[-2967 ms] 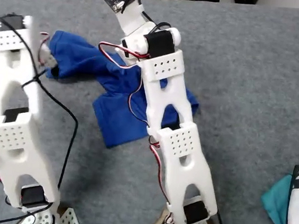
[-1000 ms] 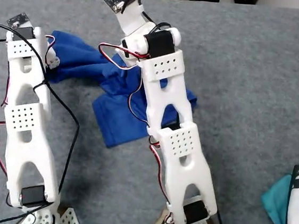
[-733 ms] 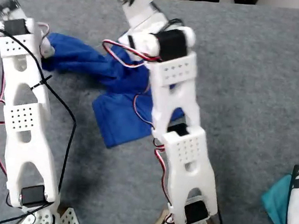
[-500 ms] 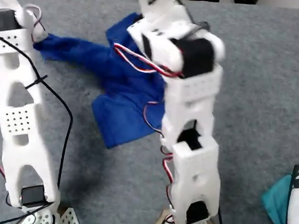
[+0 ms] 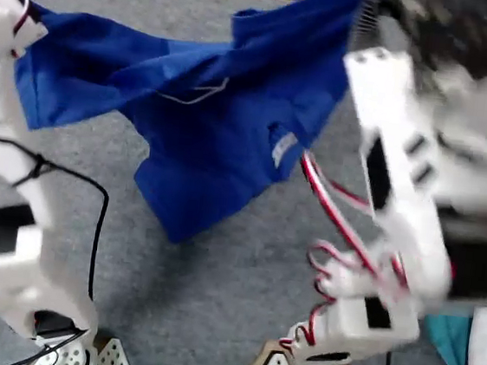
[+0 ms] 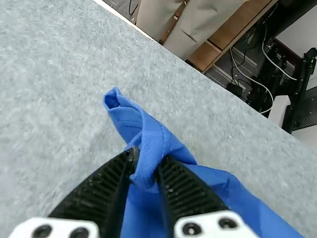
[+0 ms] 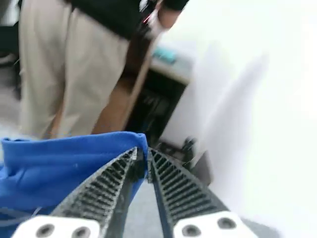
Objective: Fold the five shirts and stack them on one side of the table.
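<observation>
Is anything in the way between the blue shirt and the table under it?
Nothing visible is. The left gripper and the right gripper pinch the blue shirt over the table. The other clothes lie off at the table's edge.

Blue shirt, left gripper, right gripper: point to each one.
blue shirt (image 5: 222, 137), high view, middle of the hanging cloth.
left gripper (image 6: 146, 161), left wrist view, midway between fingertips.
right gripper (image 7: 144, 154), right wrist view, midway between fingertips.

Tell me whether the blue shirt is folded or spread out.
Spread, not folded: the blue shirt hangs stretched between the left gripper and the right gripper.
</observation>
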Action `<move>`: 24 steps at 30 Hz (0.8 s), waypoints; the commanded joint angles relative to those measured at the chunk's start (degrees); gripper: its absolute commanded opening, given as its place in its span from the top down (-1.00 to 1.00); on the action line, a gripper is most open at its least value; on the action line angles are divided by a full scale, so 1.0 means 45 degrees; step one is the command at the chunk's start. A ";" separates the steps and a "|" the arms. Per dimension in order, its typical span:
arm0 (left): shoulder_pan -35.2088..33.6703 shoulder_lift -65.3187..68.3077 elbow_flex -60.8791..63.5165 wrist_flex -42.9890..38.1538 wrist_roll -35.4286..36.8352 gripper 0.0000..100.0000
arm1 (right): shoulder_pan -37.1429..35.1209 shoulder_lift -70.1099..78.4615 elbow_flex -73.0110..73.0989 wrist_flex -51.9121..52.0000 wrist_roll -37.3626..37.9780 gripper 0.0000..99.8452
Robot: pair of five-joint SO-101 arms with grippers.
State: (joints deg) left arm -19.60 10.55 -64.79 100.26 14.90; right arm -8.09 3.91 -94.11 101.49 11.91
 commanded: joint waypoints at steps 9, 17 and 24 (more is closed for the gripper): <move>0.0098 -0.8410 0.8186 0.0137 -0.0039 0.96 | 0.1631 -0.3917 -0.0244 0.0098 0.0098 0.99; -0.0020 -1.0735 1.3265 0.0137 -0.0059 0.96 | 0.1612 -0.4405 -0.0166 0.0117 0.0059 0.99; -0.0020 -1.1204 1.4339 0.0137 -0.0723 0.96 | 0.1553 -0.4405 0.2823 0.0078 -0.0020 0.99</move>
State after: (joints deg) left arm -19.60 -38.86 -0.88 100.26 14.11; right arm -1.58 -15.96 -87.87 101.49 11.91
